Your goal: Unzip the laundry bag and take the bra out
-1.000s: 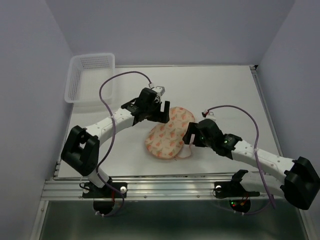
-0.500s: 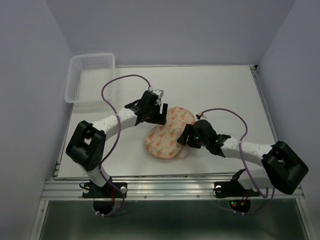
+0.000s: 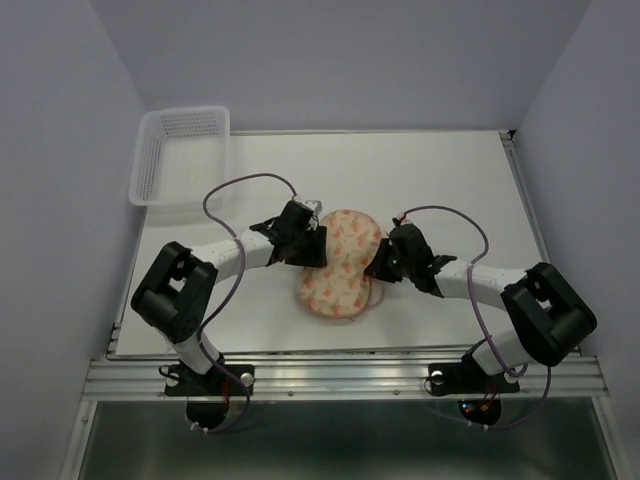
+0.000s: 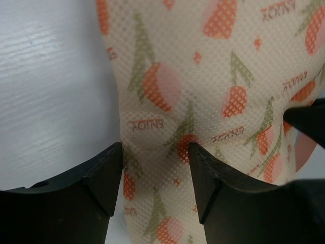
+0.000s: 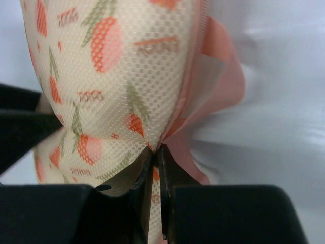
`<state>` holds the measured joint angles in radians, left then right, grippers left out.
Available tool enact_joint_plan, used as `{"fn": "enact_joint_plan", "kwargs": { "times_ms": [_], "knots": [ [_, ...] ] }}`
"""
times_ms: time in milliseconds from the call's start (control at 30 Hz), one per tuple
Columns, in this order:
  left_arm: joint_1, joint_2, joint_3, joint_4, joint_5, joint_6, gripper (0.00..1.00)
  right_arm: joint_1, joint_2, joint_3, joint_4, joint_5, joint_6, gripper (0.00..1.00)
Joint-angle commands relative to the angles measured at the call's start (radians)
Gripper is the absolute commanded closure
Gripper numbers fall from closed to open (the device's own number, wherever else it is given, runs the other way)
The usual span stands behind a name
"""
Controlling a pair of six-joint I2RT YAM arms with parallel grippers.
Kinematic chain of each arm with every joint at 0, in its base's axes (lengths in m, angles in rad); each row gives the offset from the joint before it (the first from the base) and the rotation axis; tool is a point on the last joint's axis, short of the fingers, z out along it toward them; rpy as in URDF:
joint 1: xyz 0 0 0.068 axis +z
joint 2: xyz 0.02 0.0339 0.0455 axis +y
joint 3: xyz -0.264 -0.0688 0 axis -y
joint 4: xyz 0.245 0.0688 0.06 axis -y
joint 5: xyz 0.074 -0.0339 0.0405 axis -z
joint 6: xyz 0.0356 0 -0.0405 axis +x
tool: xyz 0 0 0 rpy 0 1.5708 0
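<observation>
The peach laundry bag (image 3: 340, 265) with orange print lies flat mid-table. My left gripper (image 3: 316, 250) is low at its left waist. In the left wrist view its jaws stand apart, the left gripper (image 4: 155, 152) straddling the bag's (image 4: 203, 76) left edge with fabric between the fingers (image 4: 101, 173). My right gripper (image 3: 377, 270) is at the bag's right edge. In the right wrist view the right gripper (image 5: 155, 150) is shut, pinching the printed bag (image 5: 117, 76) beside the pink zipper edging (image 5: 223, 76). The bra is hidden.
A white plastic mesh basket (image 3: 180, 150) stands at the table's back left corner. The white table (image 3: 450, 180) ends at a metal rail along the near edge, where both arm bases are bolted. Purple cables loop over both arms.
Both arms dropped lower onto the bag. The right jaws closed on its right edge. The left jaws narrowed around its left edge. The bag shifted slightly.
</observation>
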<state>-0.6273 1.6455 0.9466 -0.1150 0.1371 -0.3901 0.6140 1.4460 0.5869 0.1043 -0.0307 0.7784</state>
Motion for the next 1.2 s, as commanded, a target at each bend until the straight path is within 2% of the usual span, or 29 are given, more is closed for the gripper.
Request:
{"fn": "enact_joint_plan", "kwargs": {
  "times_ms": [0, 167, 333, 433, 467, 500, 533, 600, 667, 733, 833, 967, 1100, 1167],
  "knots": [
    [-0.04, -0.081, -0.068, 0.058, 0.087, -0.062, 0.36, -0.078, 0.059, 0.111, 0.031, -0.063, -0.12, 0.87],
    [-0.098, -0.147, -0.13, 0.107, 0.134, -0.138, 0.39, -0.109, 0.206, 0.319, -0.083, -0.077, -0.281, 0.87],
    [-0.166, -0.202, -0.146, 0.109, 0.118, -0.194, 0.38, -0.109, 0.358, 0.58, -0.186, -0.104, -0.416, 0.79],
    [-0.172, -0.269, -0.141, 0.088, 0.084, -0.216, 0.34, -0.109, 0.415, 0.693, -0.234, -0.101, -0.468, 0.64],
    [-0.172, -0.28, -0.132, 0.052, 0.064, -0.213, 0.32, -0.109, 0.416, 0.715, -0.247, -0.098, -0.481, 0.54],
    [-0.172, -0.292, -0.105, 0.029, 0.017, -0.21, 0.28, -0.109, 0.401, 0.75, -0.274, -0.081, -0.504, 0.5],
    [-0.172, -0.311, -0.085, -0.023, -0.007, -0.193, 0.26, -0.109, 0.386, 0.76, -0.288, -0.066, -0.513, 0.4],
    [-0.172, -0.325, -0.04, -0.072, -0.056, -0.167, 0.25, -0.109, 0.335, 0.761, -0.311, -0.028, -0.536, 0.29],
    [-0.172, -0.337, 0.026, -0.129, -0.135, -0.12, 0.24, -0.109, 0.226, 0.71, -0.321, 0.053, -0.538, 0.18],
    [-0.172, -0.337, 0.075, -0.146, -0.239, -0.084, 0.24, -0.109, 0.141, 0.641, -0.321, 0.124, -0.525, 0.17],
    [-0.166, -0.268, 0.132, -0.152, -0.298, -0.017, 0.25, -0.109, -0.043, 0.457, -0.319, 0.129, -0.473, 0.17],
    [-0.158, -0.133, 0.225, -0.173, -0.292, -0.006, 0.27, -0.109, -0.316, 0.173, -0.301, 0.089, -0.354, 0.18],
    [-0.158, -0.058, 0.234, -0.071, -0.245, -0.003, 0.3, -0.109, -0.49, -0.003, -0.241, 0.038, -0.276, 0.19],
    [-0.158, 0.0, 0.259, -0.066, -0.228, 0.006, 0.29, -0.109, -0.525, -0.045, -0.222, -0.006, -0.257, 0.2]
  ]
}}
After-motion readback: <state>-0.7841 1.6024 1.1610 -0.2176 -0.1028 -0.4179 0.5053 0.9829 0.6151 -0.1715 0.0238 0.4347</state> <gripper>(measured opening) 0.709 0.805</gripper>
